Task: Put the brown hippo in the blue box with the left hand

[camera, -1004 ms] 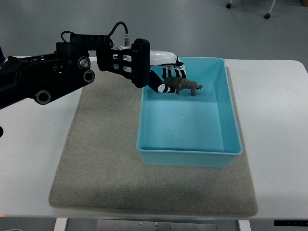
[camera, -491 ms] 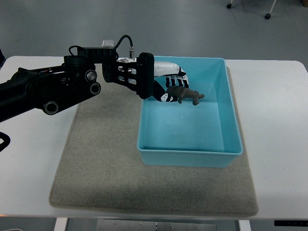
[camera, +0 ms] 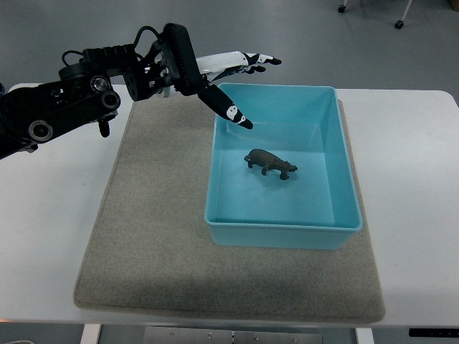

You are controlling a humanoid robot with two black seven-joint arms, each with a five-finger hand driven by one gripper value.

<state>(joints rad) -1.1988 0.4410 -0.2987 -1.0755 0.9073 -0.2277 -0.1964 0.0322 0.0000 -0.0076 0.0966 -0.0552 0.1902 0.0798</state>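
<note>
The brown hippo [camera: 270,163] stands on the floor of the blue box [camera: 281,221], near its middle and slightly toward the far side. My left hand [camera: 237,82] is open above the box's far left corner, its fingers spread and holding nothing. It is clear of the hippo, up and to the left of it. The left arm [camera: 72,104] comes in from the left edge. The right arm is not in view.
The box rests on a grey felt mat [camera: 158,244] that lies on a white table [camera: 409,186]. Chair casters [camera: 398,24] show on the floor at the far right.
The left hand let go of the hippo, which now stands on the box floor. The hand opened and drew back up and to the left.
</note>
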